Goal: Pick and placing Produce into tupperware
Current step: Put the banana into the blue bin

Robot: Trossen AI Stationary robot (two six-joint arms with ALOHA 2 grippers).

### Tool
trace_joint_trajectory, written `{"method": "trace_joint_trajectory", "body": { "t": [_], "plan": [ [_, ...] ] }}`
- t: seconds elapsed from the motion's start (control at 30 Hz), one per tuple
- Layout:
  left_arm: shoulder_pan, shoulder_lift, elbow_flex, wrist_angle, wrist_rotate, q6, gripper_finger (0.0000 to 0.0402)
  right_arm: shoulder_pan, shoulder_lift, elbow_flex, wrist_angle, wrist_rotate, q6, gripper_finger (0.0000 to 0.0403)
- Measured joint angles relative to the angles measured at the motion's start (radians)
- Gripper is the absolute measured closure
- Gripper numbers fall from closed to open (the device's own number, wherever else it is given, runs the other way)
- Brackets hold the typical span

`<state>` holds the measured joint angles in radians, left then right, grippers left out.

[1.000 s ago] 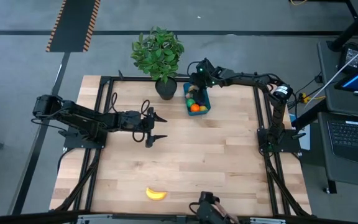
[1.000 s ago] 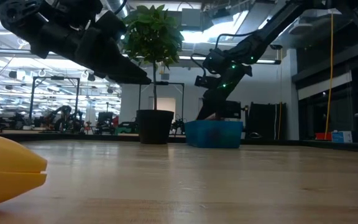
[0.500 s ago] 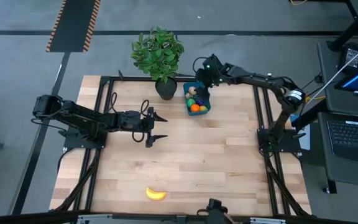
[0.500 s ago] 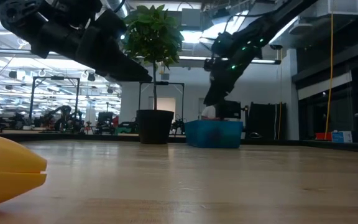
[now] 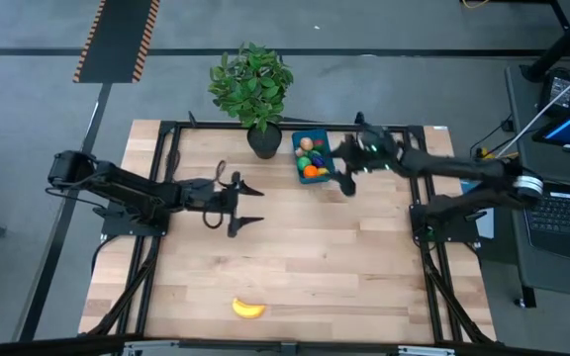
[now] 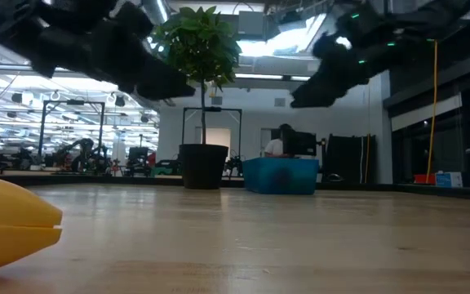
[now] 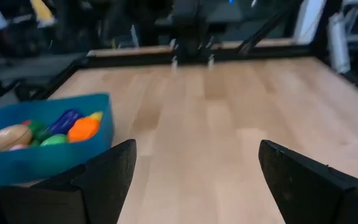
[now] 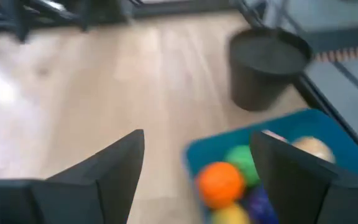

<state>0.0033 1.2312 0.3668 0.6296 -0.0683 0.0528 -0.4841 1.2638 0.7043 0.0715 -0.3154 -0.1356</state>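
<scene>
Wooden table [image 5: 364, 257], banana [image 5: 248, 310] alone, well apart from both grippers. Left gripper [image 5: 245, 207] open, empty; right gripper [image 5: 345, 179] open beside tupperware [image 5: 314, 156]. Approach banana from above, grip midsection.

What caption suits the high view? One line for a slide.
Right gripper, open and empty, beside the filled blue tupperware; open left gripper mid-table; banana left.

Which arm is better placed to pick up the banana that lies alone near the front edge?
Probably the left: its open left gripper hangs nearer the banana. The open right gripper is beside the tupperware, farther away.
</scene>
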Motion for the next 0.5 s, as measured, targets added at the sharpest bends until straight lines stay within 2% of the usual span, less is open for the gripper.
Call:
{"method": "trace_joint_trajectory", "body": {
  "t": [0.23, 0.37, 0.5],
  "plan": [
    [-0.097, -0.062, -0.161, 0.28, 0.003, -0.029, 0.007, 0.153, -0.17, -0.224, 0.285, 0.005, 0.032, 0.0109],
    [-0.141, -0.075, -0.201, 0.308, 0.0, -0.035, 0.007, 0.222, -0.187, -0.277, 0.386, 0.005, 0.075, 0.0109],
    [-0.169, -0.074, -0.21, 0.302, 0.0, -0.061, 0.007, 0.259, -0.177, -0.288, 0.411, 0.006, 0.079, 0.0109]
  ]
}}
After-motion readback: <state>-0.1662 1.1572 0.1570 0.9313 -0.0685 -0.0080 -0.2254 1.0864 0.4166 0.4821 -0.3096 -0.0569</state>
